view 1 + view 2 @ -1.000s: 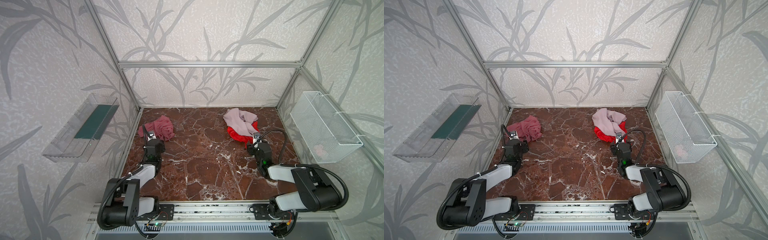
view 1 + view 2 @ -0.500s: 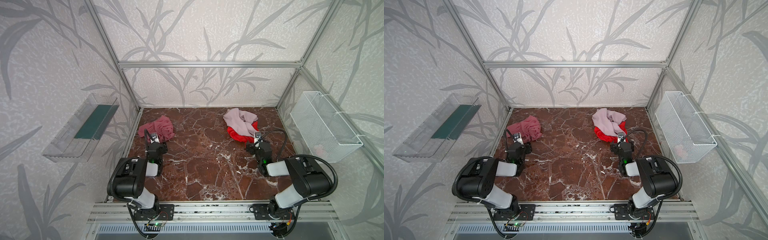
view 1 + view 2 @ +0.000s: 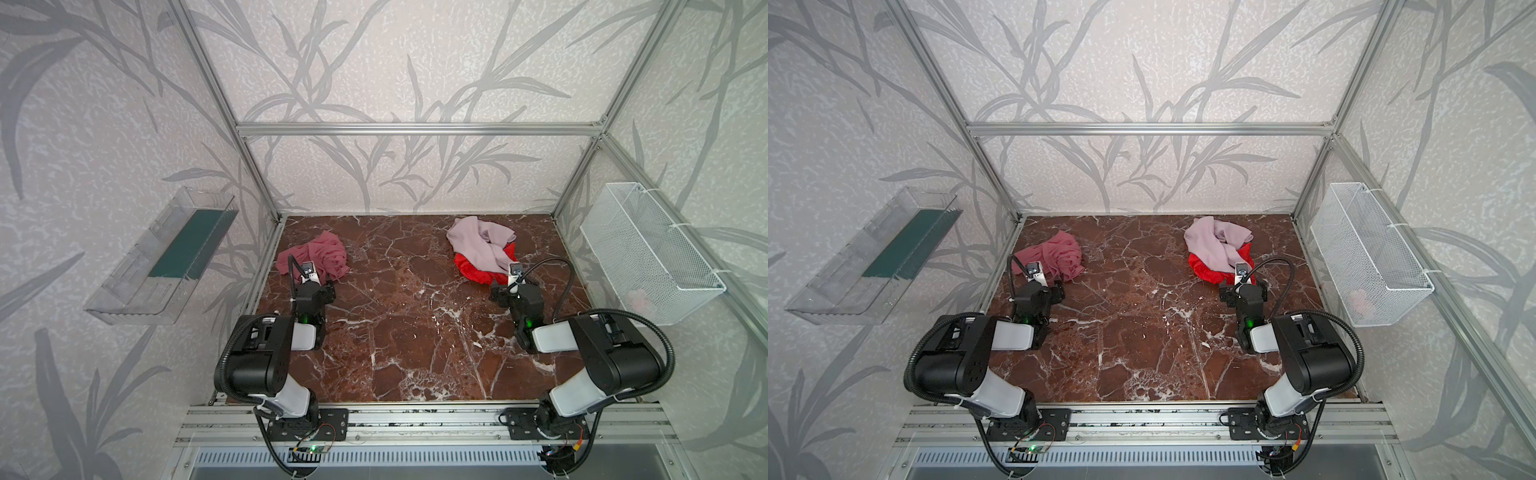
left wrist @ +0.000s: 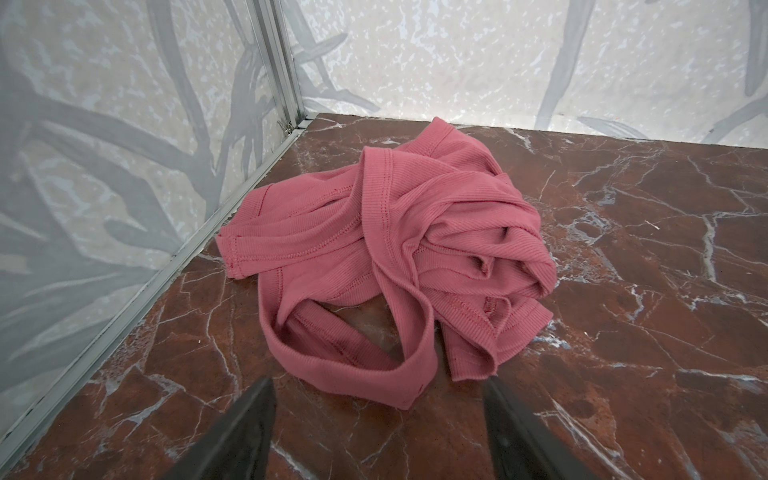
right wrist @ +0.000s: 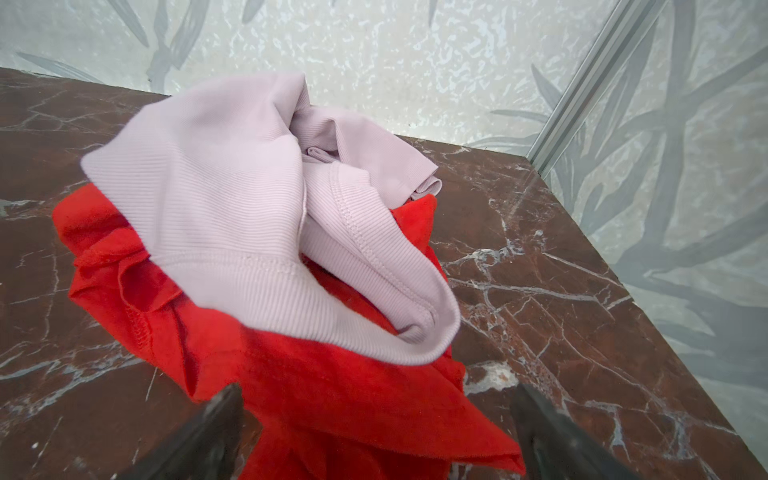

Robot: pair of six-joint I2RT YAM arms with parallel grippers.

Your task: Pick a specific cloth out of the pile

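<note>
Broadly, the marble table (image 3: pixel 415 332) spans the cell. Far right sits the pile (image 3: pixel 484 249), a pale lilac cloth (image 5: pixel 232 199) over a red cloth (image 5: pixel 316 386). Far left, well apart, lies the dusty rose cloth (image 3: pixel 322 257). The left gripper (image 4: pixel 378 382) is spread empty just near of it; the right gripper (image 5: pixel 376 388) gapes, with red fabric between its jaws.

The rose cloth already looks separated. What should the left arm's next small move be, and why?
Probably draw the left pincer back, away from the rose cloth. The cloth lies alone, well apart from the pile of pale and red cloths. The pincer stands open and empty just short of it, so nothing seems left to grasp.
</note>
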